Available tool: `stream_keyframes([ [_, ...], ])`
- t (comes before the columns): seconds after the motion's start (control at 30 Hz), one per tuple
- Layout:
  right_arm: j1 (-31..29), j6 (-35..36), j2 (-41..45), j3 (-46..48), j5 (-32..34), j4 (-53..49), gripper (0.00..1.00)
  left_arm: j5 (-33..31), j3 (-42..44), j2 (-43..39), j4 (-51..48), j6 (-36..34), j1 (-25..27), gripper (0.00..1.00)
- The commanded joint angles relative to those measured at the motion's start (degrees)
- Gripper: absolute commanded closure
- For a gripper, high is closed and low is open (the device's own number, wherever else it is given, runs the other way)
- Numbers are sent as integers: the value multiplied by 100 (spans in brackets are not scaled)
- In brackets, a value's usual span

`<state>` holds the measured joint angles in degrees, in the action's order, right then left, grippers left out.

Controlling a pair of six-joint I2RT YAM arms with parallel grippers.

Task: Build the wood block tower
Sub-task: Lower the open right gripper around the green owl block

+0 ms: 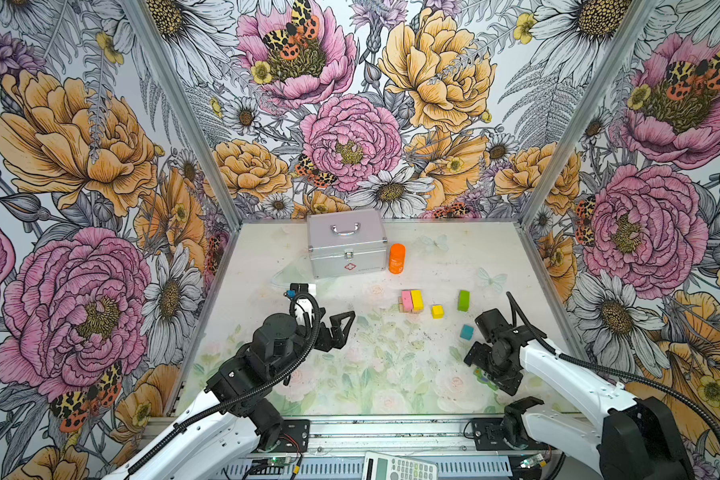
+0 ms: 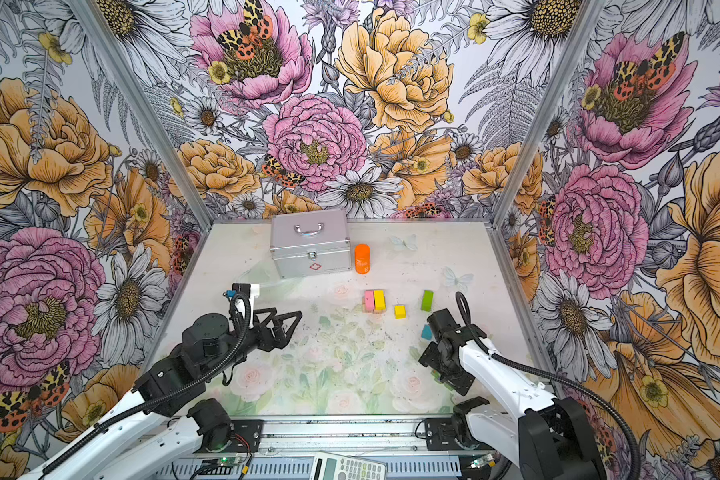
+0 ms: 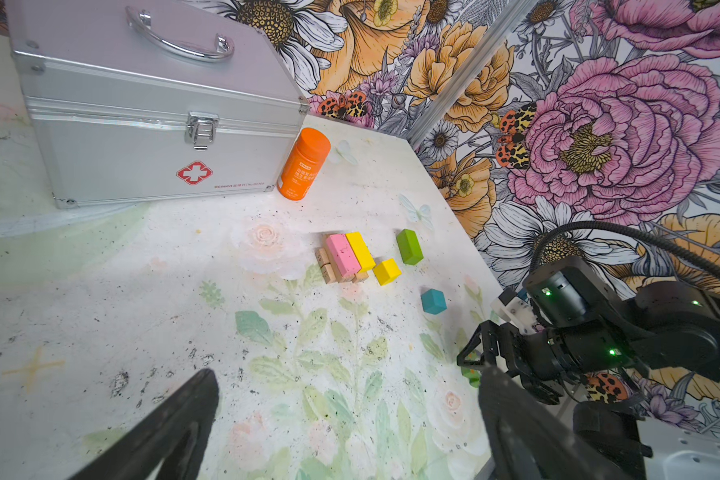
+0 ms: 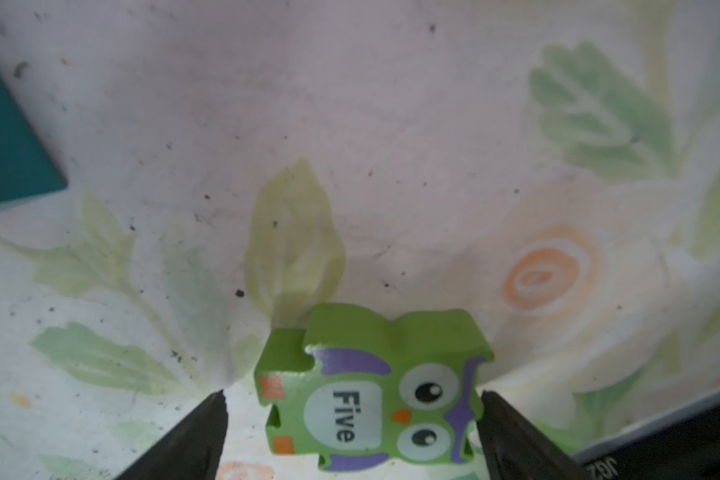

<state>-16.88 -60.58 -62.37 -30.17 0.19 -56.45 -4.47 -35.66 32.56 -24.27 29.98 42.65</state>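
Observation:
The tower's base is a pink plank and a yellow bar lying side by side on tan planks. A yellow cube, a green bar and a teal cube lie loose to its right. In the right wrist view the green owl-faced piece lies flat on the table between the fingers of my open right gripper. One finger stands clear of it and the other is at its edge. My left gripper hovers open and empty left of the tower.
A silver metal case and an orange bottle stand at the back of the table. A calculator lies beyond the front rail. Floral walls close in the left, back and right sides.

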Motion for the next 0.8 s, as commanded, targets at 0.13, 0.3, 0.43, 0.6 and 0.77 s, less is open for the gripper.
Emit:
stream_keyframes([
  [0.13,45,229,-220,-286,149,90,11,-207,-39,-58,-149,-81,67,1],
  [0.3,45,335,-258,-313,157,85,23,-217,-46,-95,-184,-58,93,1],
  [0.43,40,465,-316,-338,141,73,39,-204,-20,-92,-183,14,85,1],
  [0.6,45,560,-407,-373,71,80,45,-134,50,-124,-183,116,103,1],
  [0.77,27,625,-402,-368,-18,99,49,-166,27,-188,-217,140,125,1],
])
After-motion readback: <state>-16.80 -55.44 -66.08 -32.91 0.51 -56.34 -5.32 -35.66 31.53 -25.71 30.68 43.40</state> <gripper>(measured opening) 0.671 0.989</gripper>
